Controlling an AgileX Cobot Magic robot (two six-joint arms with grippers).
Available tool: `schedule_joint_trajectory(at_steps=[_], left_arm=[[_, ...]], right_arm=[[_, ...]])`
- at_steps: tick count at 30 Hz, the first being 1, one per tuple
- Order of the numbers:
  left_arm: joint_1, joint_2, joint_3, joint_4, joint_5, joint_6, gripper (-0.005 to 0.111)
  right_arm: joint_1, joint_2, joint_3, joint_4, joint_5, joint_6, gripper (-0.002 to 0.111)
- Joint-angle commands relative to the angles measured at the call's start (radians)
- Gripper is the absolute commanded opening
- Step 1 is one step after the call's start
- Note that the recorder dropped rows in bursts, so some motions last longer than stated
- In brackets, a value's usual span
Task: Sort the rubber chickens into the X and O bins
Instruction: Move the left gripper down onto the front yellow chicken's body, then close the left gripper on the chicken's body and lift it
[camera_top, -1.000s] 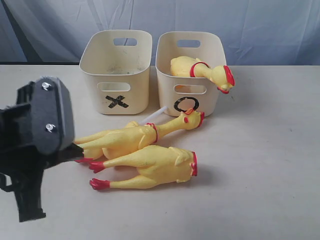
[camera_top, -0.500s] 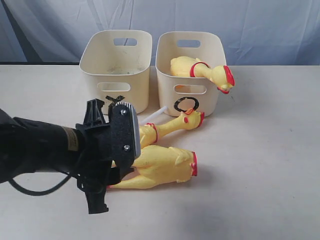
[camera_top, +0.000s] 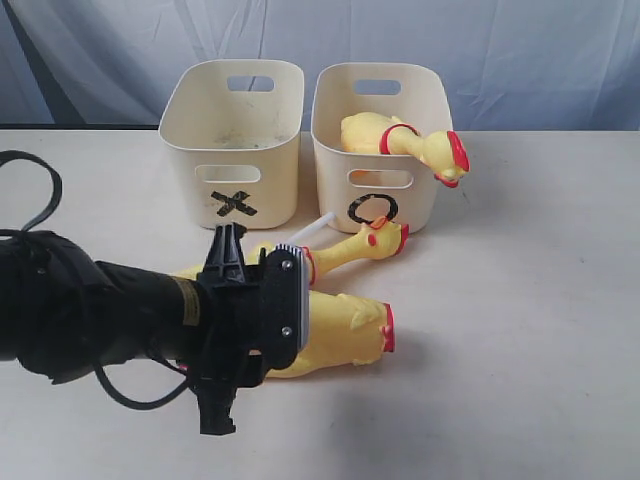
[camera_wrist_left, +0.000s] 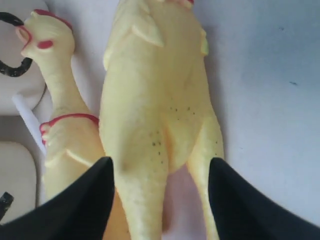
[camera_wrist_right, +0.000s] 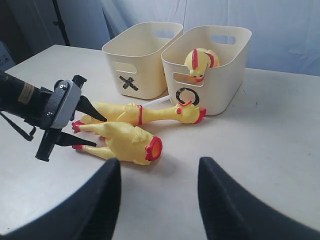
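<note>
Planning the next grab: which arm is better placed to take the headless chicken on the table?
Left. The left hand, open, straddles the headless chicken at its legs; the right hand hangs far back.

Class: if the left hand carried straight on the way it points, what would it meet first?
Most likely the headless yellow rubber chicken: its legs lie between the left hand's open fingers, right in its path.

The black left arm (camera_top: 80, 315) bears a tan label (camera_top: 190, 300), a looping cable (camera_top: 58, 188) and a grey two-screw plate (camera_top: 288, 305); the left gripper (camera_wrist_left: 161, 165) is black.
</note>
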Motion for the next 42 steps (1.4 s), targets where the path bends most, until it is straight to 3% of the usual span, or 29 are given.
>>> schedule_joint_trajectory(at_steps=[1, 13, 19, 37, 42], left_arm=[[-0.005, 0.012, -0.008, 0.042, -0.075, -0.006, 0.054], [-0.005, 0.084, -0.051, 0.108, -0.062, -0.003, 0.055], [-0.005, 0.085, -0.080, 0.098, -0.062, -0.007, 0.064], [-0.005, 0.189, -0.080, 0.029, -0.118, -0.007, 0.064], [-0.005, 0.190, -0.080, 0.029, -0.118, -0.007, 0.052]], right_arm=[[-0.004, -0.005, 0.004, 0.001, -0.012, -0.007, 0.046], [-0.004, -0.005, 0.004, 0.005, -0.011, -0.007, 0.046], [-0.004, -0.005, 0.004, 0.005, -0.007, -0.007, 0.046], [-0.004, -0.005, 0.004, 0.005, -0.007, -0.007, 0.046], [-0.004, -0.005, 0.004, 0.005, -0.007, -0.009, 0.046]])
